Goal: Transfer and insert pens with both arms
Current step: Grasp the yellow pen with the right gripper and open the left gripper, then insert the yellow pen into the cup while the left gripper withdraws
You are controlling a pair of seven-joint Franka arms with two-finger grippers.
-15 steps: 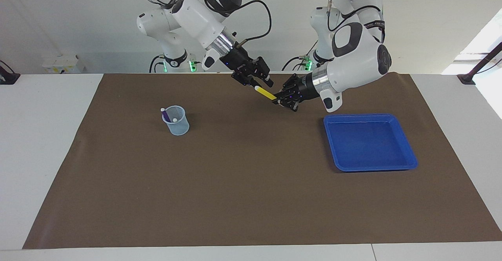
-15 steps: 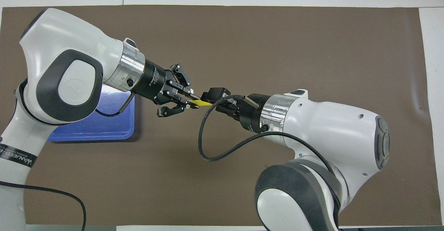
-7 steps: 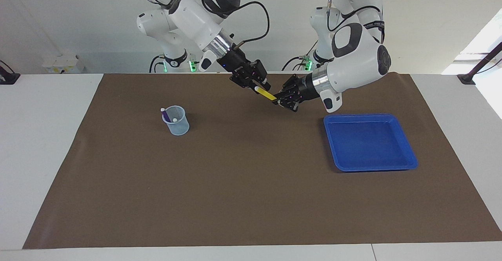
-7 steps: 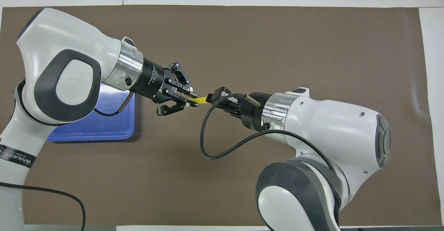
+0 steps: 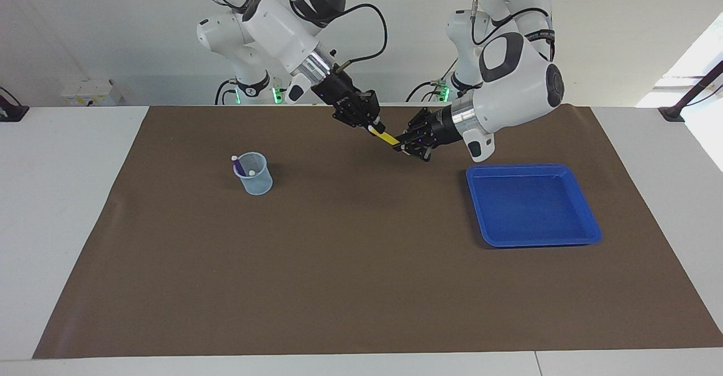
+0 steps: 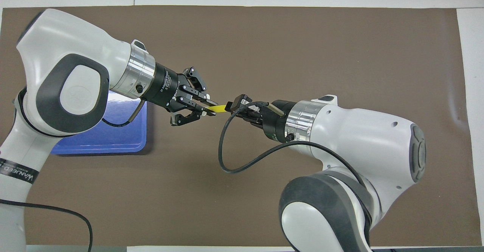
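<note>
**Mia:** Where is the yellow pen (image 5: 384, 136) right now?

**Tom:** It is up in the air, over the brown mat (image 5: 361, 285), near the middle of it. Both arms have it. The left gripper (image 5: 402, 143) is clenched on one end. The right gripper (image 5: 370, 126) is clenched on the capped end.

**Mia:** So who lets go?

**Tom:** I think this is the hand-over. The left one should let go, but only once the right one has a firm hold. If both pull at once, the pen could twist or pop out.

**Mia:** And then?

**Tom:** Then the right arm should carry it to the little cup (image 5: 253, 174). The cup sits on the mat toward the right arm's end of the table. A purple pen (image 5: 238, 165) is already standing in it, and I can see another pale cap in there too.

**Mia:** What makes that part tricky?

**Tom:** The cup looks light. The pen should come down straight, into the free space, and not bump the rim or the pens inside.

**Mia:** What about the blue tray (image 5: 587, 235)?

**Tom:** It lies toward the left arm's end. I see no pens in it, so this looks like the last one.
</note>
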